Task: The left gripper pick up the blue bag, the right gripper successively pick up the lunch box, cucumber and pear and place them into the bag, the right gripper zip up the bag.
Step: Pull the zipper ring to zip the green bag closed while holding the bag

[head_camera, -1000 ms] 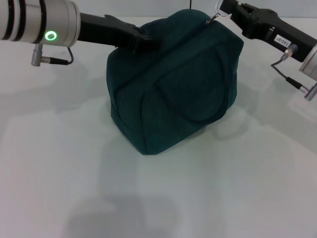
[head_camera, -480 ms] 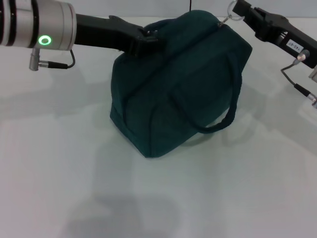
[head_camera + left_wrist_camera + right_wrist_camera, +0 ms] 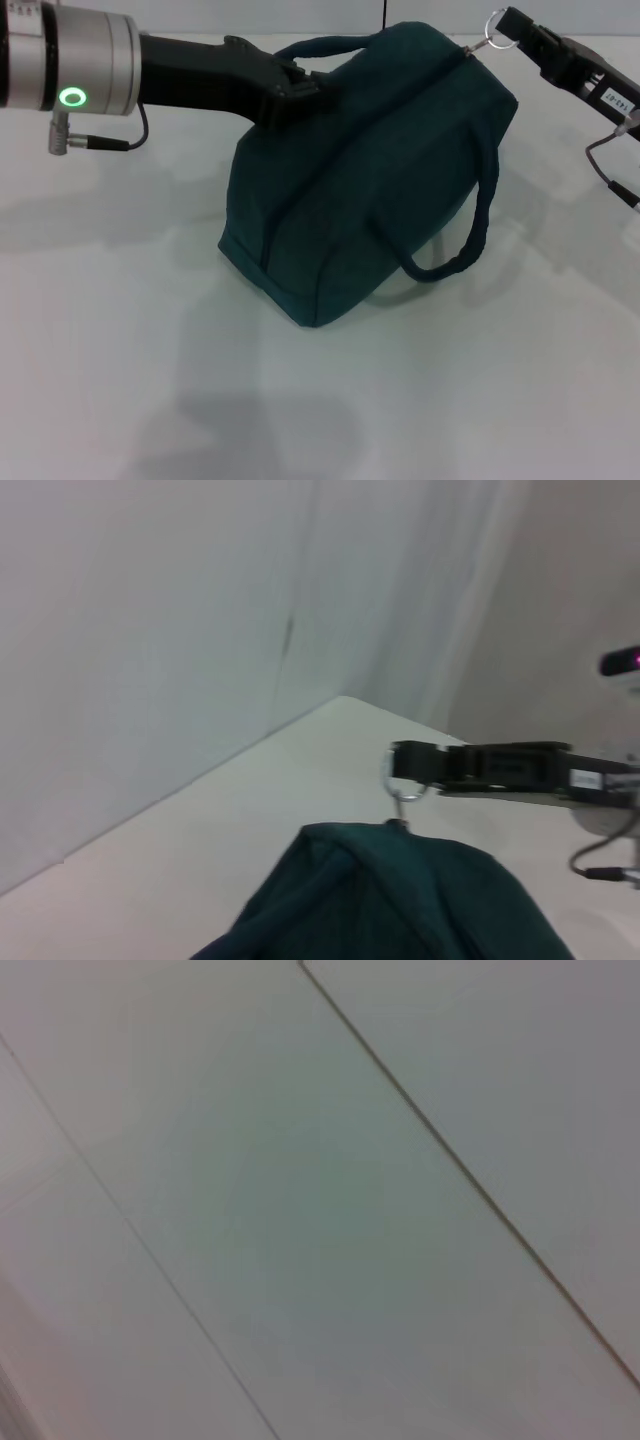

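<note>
The bag [image 3: 370, 180] is seen standing on the white table [image 3: 150, 380], a soft, boxy shape of dark teal woven fabric with piped seams, tilted so that its top ridge slants up toward the right gripper. Its top is closed; nothing of its inside or contents can be seen. One rounded loop handle [image 3: 470, 235] droops down the near side of the bag, below and well apart from both grippers. A second loop handle [image 3: 320, 45] arches over the far upper edge, just beyond the left gripper.

The left gripper [image 3: 300, 92], matte black on a smooth silver cylindrical wrist with a lit green ring, is pressed against the bag's upper corner. Its fingers are closed on the fabric there, so the bag is held at that corner.

At the opposite end of the ridge, the right gripper [image 3: 515, 25] is met by a thin metal ring pull [image 3: 497, 27], which stands out from the bag's top corner on a short link. The black, blocky fingertips are closed on the ring. In the left wrist view the same ring [image 3: 397, 777] hangs from the tip of the right gripper [image 3: 405, 762], directly above the bag's peak [image 3: 400, 900].

Only a pale, flat panelled surface is shown in the right wrist view.
</note>
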